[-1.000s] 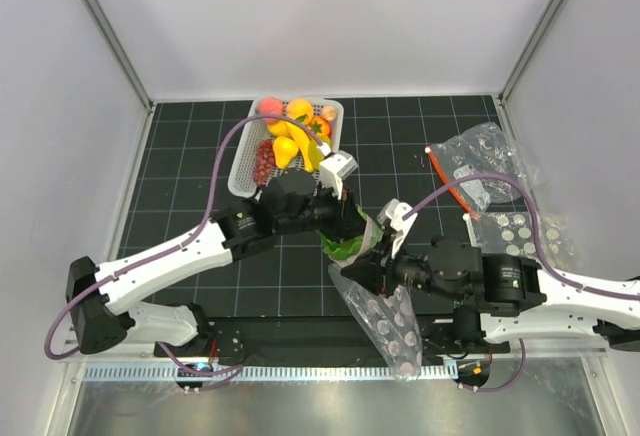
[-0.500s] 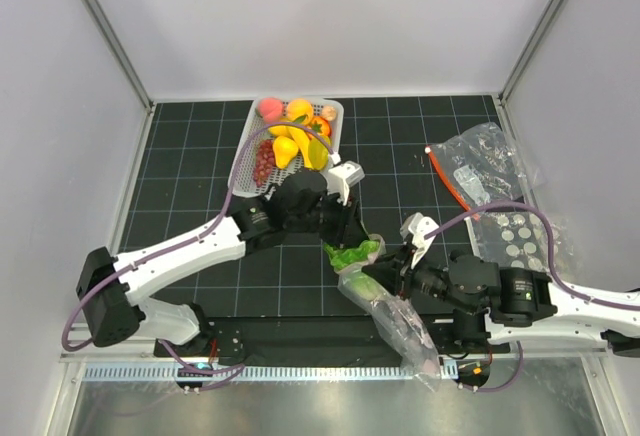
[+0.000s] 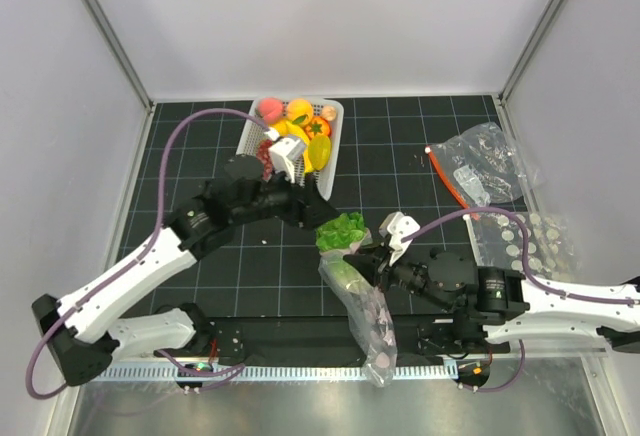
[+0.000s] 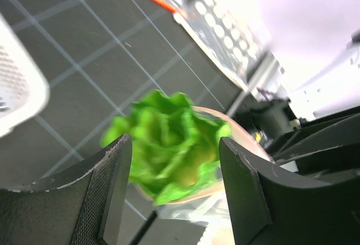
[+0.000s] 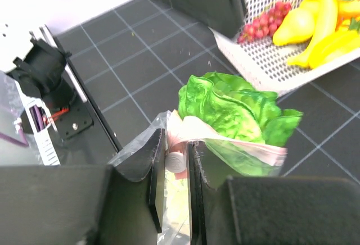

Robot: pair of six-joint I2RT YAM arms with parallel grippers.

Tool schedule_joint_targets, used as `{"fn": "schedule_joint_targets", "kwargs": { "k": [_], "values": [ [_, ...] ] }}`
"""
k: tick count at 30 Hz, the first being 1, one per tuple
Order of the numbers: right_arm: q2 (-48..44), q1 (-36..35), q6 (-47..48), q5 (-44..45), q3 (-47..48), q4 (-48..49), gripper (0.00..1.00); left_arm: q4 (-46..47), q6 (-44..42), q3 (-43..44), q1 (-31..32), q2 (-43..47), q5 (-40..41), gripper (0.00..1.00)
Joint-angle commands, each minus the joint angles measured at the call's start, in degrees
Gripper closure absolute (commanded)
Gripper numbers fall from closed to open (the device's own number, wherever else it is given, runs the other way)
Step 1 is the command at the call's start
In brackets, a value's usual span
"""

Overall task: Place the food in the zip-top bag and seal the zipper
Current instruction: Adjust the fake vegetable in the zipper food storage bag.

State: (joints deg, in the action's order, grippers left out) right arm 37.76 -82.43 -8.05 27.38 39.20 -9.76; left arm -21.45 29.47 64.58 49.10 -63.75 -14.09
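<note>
The right tool (image 5: 174, 163) pinches the edge of the zip-top bag (image 3: 366, 321) to hold its mouth up and open, so the green cabbage (image 3: 341, 230) sits half inside it, while the left tool (image 4: 173, 144) is spread wide, not touching it.

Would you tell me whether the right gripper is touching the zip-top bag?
Touching. The right wrist view shows the right gripper with its jaws closed on the mouth edge of the zip-top bag, the film pinched between them.
</note>
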Motion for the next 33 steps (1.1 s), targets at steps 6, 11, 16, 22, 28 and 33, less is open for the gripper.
{"fn": "schedule_joint_targets", "kwargs": {
  "k": [6,11,16,22,28,33],
  "values": [
    [-3.5,-0.4,4.3,-0.7,-0.4,9.4,0.99,1.4,-0.6,-2.8,-3.1,4.9,-2.7,0.30],
    [-3.5,-0.4,4.8,-2.4,-1.1,11.8,0.99,5.4,0.1,-4.4,-3.2,-1.6,-8.7,0.34],
    [-3.4,-0.3,5.4,-2.8,-0.9,11.4,0.99,18.7,1.6,-8.1,-3.0,-6.9,-23.3,0.56],
    [-4.8,-0.3,5.4,-0.7,-2.3,12.8,0.99,26.0,3.5,-8.1,3.1,-10.3,-36.7,0.76],
    [-7.5,-0.4,6.1,3.9,-3.4,14.1,0.99,22.9,1.6,-8.1,4.4,-12.2,-37.9,0.73],
    [-10.8,-0.3,6.3,6.8,-5.4,15.0,0.99,24.4,2.7,-8.9,4.2,-9.9,-37.1,0.65]
  ]
}}
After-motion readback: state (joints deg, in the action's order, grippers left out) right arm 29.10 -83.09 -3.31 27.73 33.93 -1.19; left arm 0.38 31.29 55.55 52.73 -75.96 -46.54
